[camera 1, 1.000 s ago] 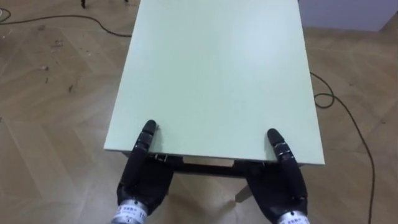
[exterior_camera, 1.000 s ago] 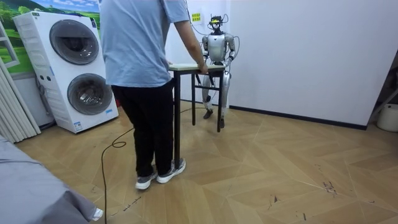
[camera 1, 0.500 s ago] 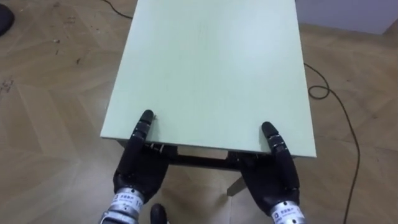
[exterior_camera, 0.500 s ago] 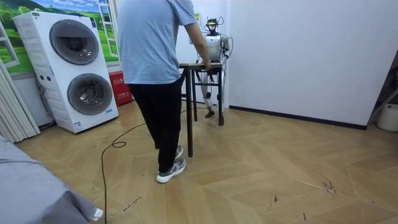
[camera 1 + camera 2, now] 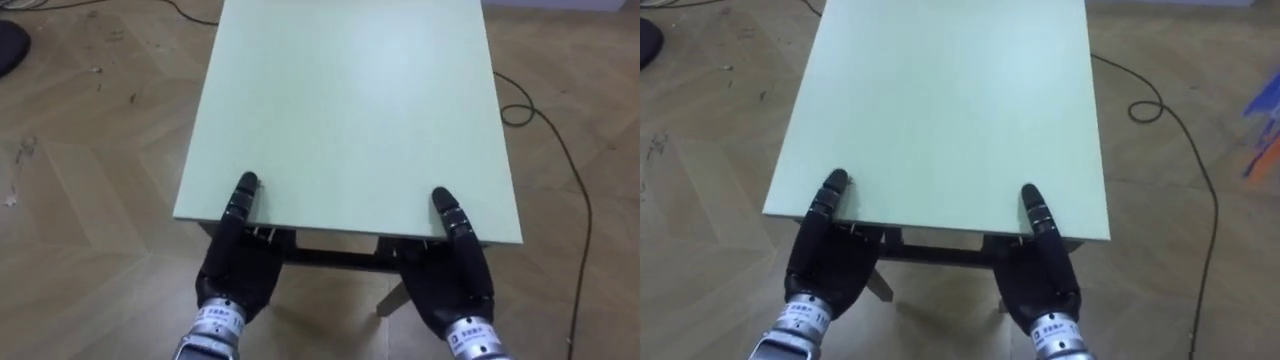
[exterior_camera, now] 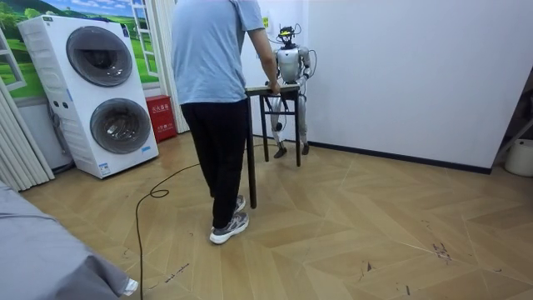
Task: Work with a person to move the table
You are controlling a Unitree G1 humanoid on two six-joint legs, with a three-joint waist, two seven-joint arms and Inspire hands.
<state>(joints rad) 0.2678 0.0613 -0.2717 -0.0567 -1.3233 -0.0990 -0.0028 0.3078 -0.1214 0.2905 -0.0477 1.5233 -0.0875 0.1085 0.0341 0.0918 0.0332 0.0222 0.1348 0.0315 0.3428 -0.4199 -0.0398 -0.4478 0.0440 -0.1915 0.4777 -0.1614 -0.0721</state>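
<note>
- Bench (image 5: 350, 100): a pale green rectangular top on a dark frame and dark legs, standing lengthwise away from the robot over a herringbone wood floor (image 6: 350, 225). Its top is bare.
- Left hand (image 5: 238, 275): at the near edge of the bench, towards the left corner. The thumb lies flat on the top and the palm sits below the edge. The other fingers pass under the top and are hidden. The edge is thus clasped between the thumb and the rest of the hand.
- Right hand (image 5: 450, 290): at the same near edge, towards the right corner, in the mirror pose. The thumb is on the top and the remaining fingers are out of sight beneath it, so this hand grasps the bench as well.
- The two hands are well apart, with the dark cross-rail of the frame visible between them under the top.
- Person (image 6: 212, 75): in a light blue shirt and dark trousers, standing at the opposite end of the bench with their back to the room camera, one foot ahead of the other. The person's hand (image 6: 271, 86) holds the bench at the edge of its top.
- Robot: upright at the far end of the bench in the room view, close to the white wall (image 6: 400, 75), facing the person.
- Stacked washing machines (image 6: 100, 92): against the wall on the room view's left, well apart from the bench.
</note>
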